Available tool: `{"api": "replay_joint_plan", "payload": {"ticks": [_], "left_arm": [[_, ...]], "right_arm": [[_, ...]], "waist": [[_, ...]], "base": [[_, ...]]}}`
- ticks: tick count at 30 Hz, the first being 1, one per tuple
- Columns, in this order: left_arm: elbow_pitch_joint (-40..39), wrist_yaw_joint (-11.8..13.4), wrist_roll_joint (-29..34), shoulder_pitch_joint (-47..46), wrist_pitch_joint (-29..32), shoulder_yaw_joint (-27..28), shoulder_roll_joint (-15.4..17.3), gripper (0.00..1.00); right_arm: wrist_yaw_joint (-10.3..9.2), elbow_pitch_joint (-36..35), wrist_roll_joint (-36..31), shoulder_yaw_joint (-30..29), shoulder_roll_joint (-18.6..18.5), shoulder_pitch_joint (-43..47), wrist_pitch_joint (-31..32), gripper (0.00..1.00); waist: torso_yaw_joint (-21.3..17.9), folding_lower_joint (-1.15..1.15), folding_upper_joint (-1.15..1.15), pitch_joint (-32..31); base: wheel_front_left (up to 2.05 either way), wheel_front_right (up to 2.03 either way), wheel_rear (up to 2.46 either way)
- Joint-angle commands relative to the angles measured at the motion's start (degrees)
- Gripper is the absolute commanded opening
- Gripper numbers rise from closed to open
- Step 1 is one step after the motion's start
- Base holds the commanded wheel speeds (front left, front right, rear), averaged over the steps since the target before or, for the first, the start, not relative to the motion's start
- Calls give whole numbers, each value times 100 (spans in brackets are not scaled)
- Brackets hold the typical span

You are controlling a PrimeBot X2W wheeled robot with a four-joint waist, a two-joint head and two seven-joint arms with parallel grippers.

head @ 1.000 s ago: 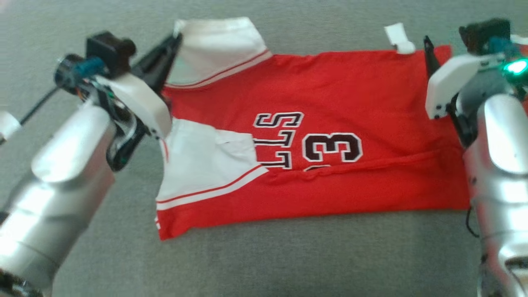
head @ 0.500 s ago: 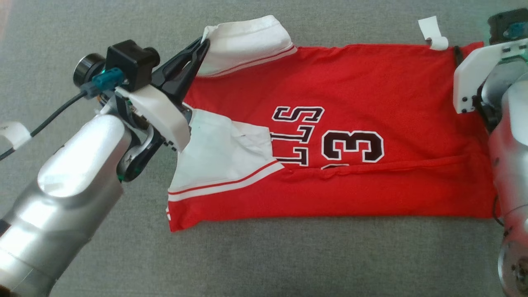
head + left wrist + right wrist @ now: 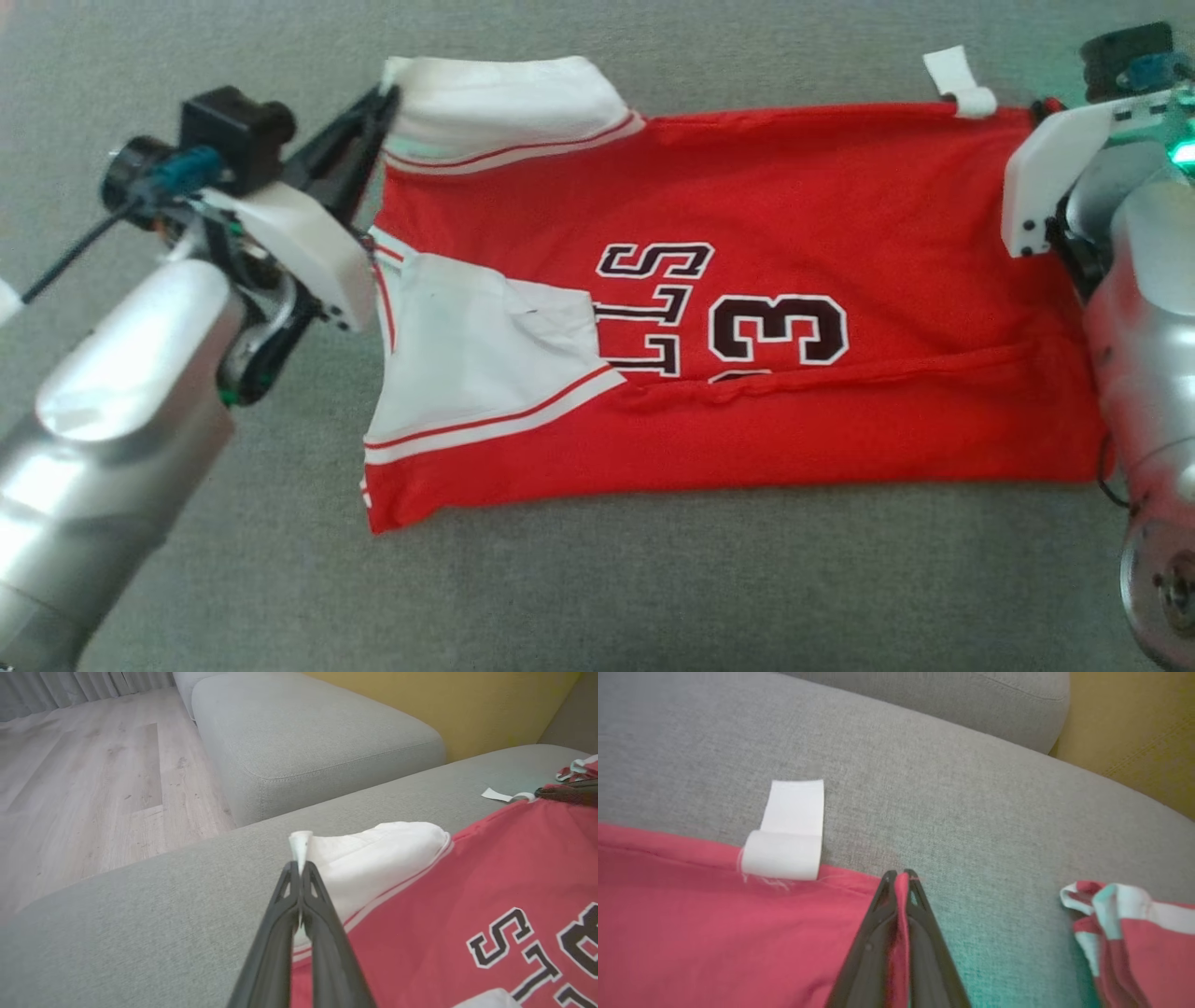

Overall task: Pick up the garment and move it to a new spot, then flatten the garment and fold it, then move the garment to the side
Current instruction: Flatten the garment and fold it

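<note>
two pinches on one jersey edge, and not much cloth in either

the left gripper [image 3: 299,870] has its jaws pressed together on the very tip of the white sleeve [image 3: 373,851], with only a sliver of cloth poking out past the fingertips. the right gripper [image 3: 901,877] is likewise closed, on a thin ridge of red hem, just beside the white label [image 3: 789,830] to its left. between the two grips the garment [image 3: 747,233], a red numbered jersey, lies spread on the grey cushion [image 3: 653,579], its near edge already turned over in a long fold away from the robot and a white panel rumpled below the left jaws.

the likely step is a two-handed lift of this far edge. the bites look shallow, so a quick or uneven pull could slip a corner free, skew the cloth and undo the near fold. a second bunched garment [image 3: 1134,933] lies near the right jaws, on their right, and a wide swing could drag it along.
</note>
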Motion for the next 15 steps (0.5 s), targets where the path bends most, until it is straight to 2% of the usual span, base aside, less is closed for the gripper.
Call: {"api": "replay_joint_plan", "payload": {"ticks": [1,9,15], "left_arm": [[-29,13,34,-329,-42,306,301,0],[946,7,381,-1374,-138,415,343,0],[1790,105,732,-2332,-802,519,92,0]], "right_arm": [[-10,-123,125,146,115,-343,-153,0],[-10,21,996,625,233,-1244,-918,0],[-10,-47,1546,754,256,-1795,-1615,0]], "waist": [[-67,0,0,-27],[-358,0,0,168],[-533,0,0,315]], "base": [[0,0,0],[0,0,0],[0,0,0]]}}
